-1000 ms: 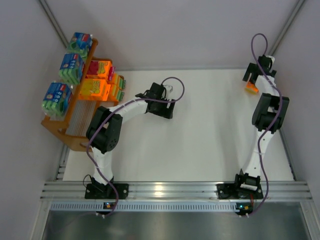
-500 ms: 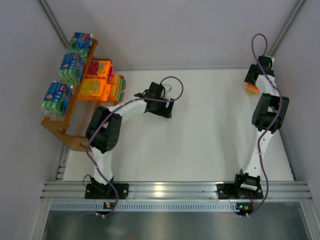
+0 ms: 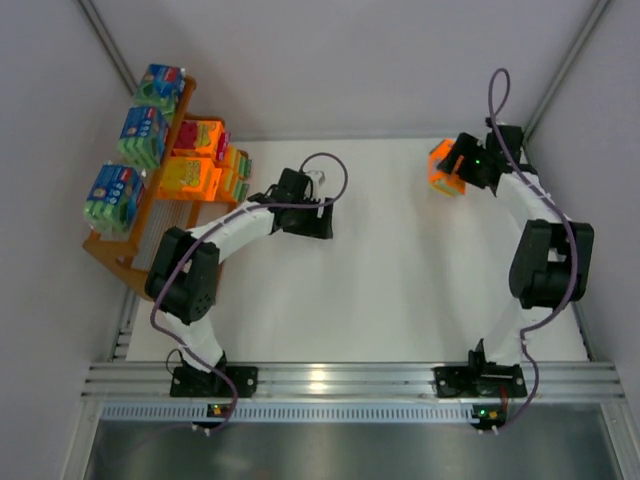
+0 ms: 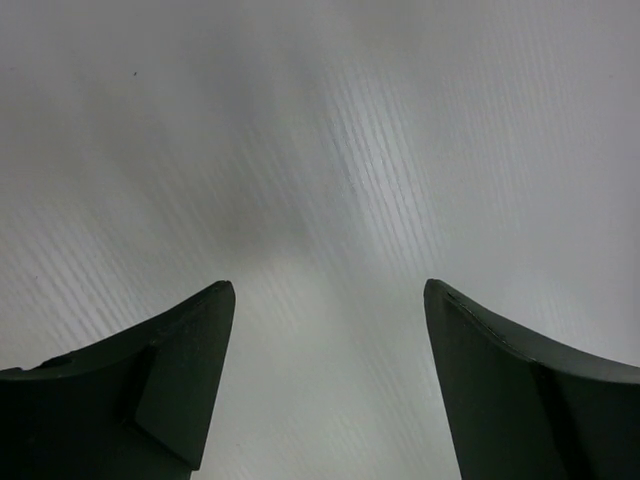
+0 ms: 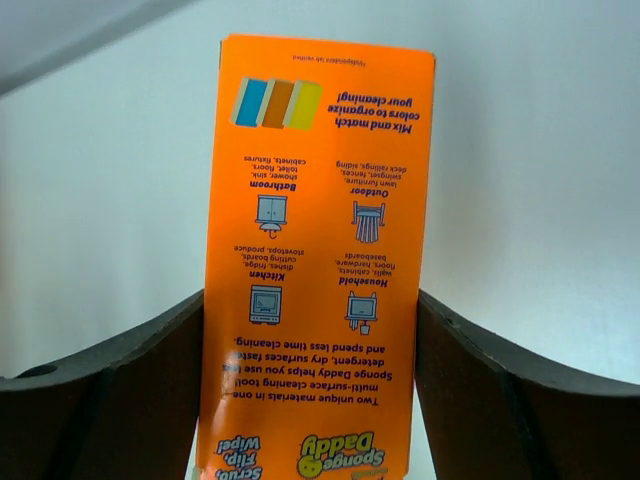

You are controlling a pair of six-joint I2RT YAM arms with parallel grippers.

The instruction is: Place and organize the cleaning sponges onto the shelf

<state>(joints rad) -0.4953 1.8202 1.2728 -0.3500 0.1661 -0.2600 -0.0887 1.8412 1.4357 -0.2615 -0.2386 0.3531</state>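
Note:
My right gripper is shut on a bright orange sponge pack, held above the table's far right. In the right wrist view the pack stands between both fingers of the gripper, its printed back facing the camera. The orange stepped shelf stands at the far left. Three blue-green packs sit on its top tier and several orange packs on the tier below. My left gripper hovers open over bare table right of the shelf; nothing lies between its fingers.
White table enclosed by grey walls, with a metal rail along the near edge by the arm bases. The shelf's slats are bare at the near end.
The right gripper closed on the orange pack at the far right edge and swung left with it. The left arm shifted slightly left, still open.

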